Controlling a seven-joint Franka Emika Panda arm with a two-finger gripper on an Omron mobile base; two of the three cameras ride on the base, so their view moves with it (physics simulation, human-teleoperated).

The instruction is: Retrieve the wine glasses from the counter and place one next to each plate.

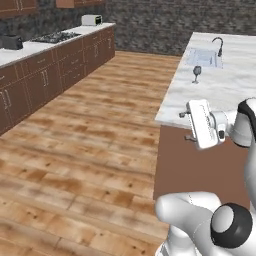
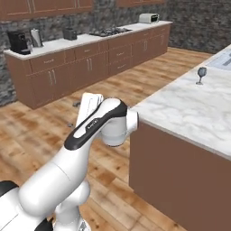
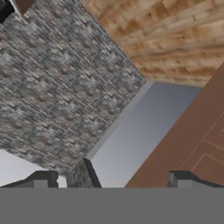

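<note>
Along the far left wall runs a long white-topped counter on brown wooden cabinets (image 1: pixel 45 65), carrying a black gas hob (image 1: pixel 55 36) and a pale boxy toaster oven (image 1: pixel 91 20); in the right base view a black coffee machine (image 2: pixel 19 41) stands at its near end. A wide stretch of brown plank floor (image 1: pixel 85 145) separates this run from the large white marble counter with grey veining (image 1: pixel 220 90), which sits on a brown wooden cabinet body. On that slab one small smoky grey stemmed wine glass (image 1: pixel 196 74) stands upright (its bowl looks dark against the marble), just in front of a recessed steel sink (image 1: pixel 205 57) with a dark curved tap (image 1: pixel 218 46); in the right base view the same glass (image 2: pixel 201 75) stands far back on the marble, well apart from the arm. The white two-finger gripper (image 1: pixel 186 126) hangs off the near corner of the marble counter, pointing out over the floor, well short of the glass, its jaws spread wide with nothing between them. In the hand view the dark fingertips (image 3: pixel 43 178) rise far apart before a grey stone wall (image 3: pixel 52 78).
</note>
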